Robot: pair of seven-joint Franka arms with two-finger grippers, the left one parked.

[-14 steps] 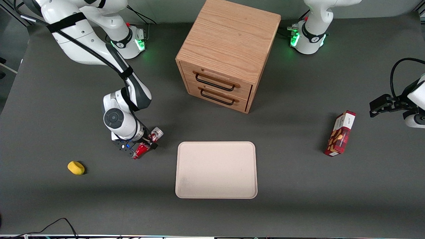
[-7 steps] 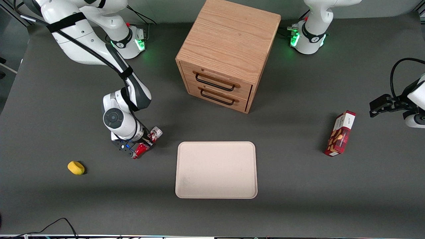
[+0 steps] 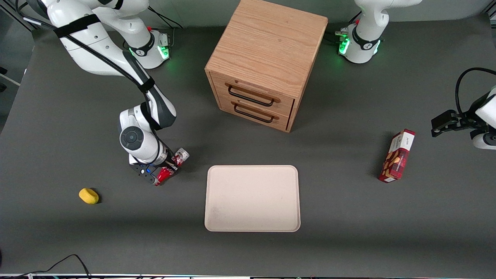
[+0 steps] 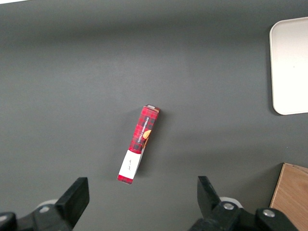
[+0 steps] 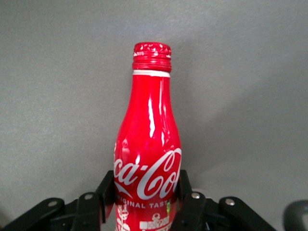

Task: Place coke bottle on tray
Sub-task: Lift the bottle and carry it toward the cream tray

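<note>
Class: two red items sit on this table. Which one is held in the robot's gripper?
The coke bottle, clamped in the gripper beside the tray; the red snack box stands untouched.

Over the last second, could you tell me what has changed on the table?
Very little. The gripper, closed on the coke bottle, has stayed in place beside the tray; the bottle is not on the tray yet. Tray, snack box, drawer cabinet and yellow object stayed put.

White arm [image 3: 145, 116], blk cables, blk claw [image 3: 164, 170].
</note>
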